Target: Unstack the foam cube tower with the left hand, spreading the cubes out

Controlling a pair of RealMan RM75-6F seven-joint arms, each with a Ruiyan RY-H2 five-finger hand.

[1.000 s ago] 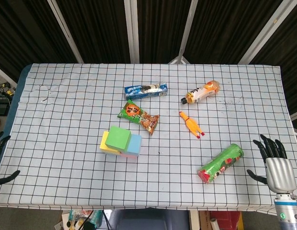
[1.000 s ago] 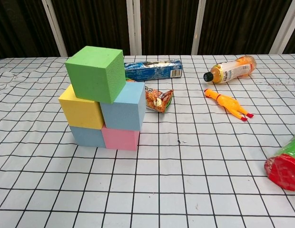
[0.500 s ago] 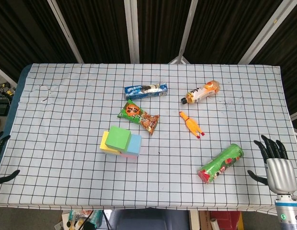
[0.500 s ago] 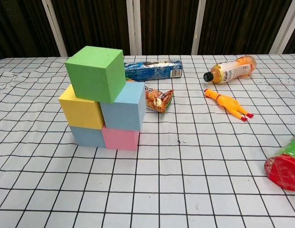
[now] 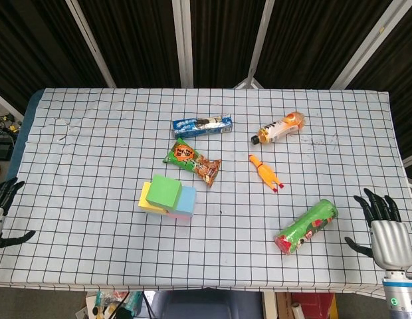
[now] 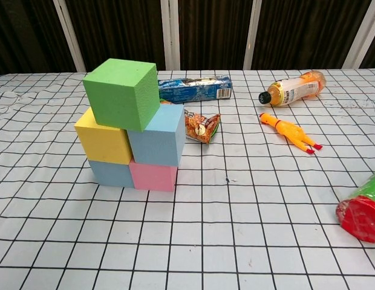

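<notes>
The foam cube tower (image 6: 130, 124) stands untouched left of centre on the checked table (image 5: 93, 166): the green cube (image 6: 122, 92) sits alone on top, tilted across the yellow cube (image 6: 103, 142) and light blue cube (image 6: 157, 138), with a grey-blue cube (image 6: 110, 174) and pink cube (image 6: 153, 176) at the bottom. Just behind the tower lies the snack packet (image 6: 201, 127), close to the light blue cube's far side. Further back rests the blue biscuit pack (image 6: 195, 88). Off to the right lie the orange drink bottle (image 6: 292, 87) on its side and the rubber chicken (image 6: 288, 133). The green can with the red lid (image 5: 306, 226) lies near the front right, well apart from the tower.

Now the left hand (image 5: 1, 211) comes into play at the table's left edge: against half a second ago, more of it shows, with dark fingers spread and nothing held, still far from the cubes. The right hand (image 5: 384, 229) hovers at the front right corner beside the can, fingers fanned apart, holding nothing, and sits in almost the same spot in the head view as before. Every cube and every item on the cloth lies exactly where it did.
</notes>
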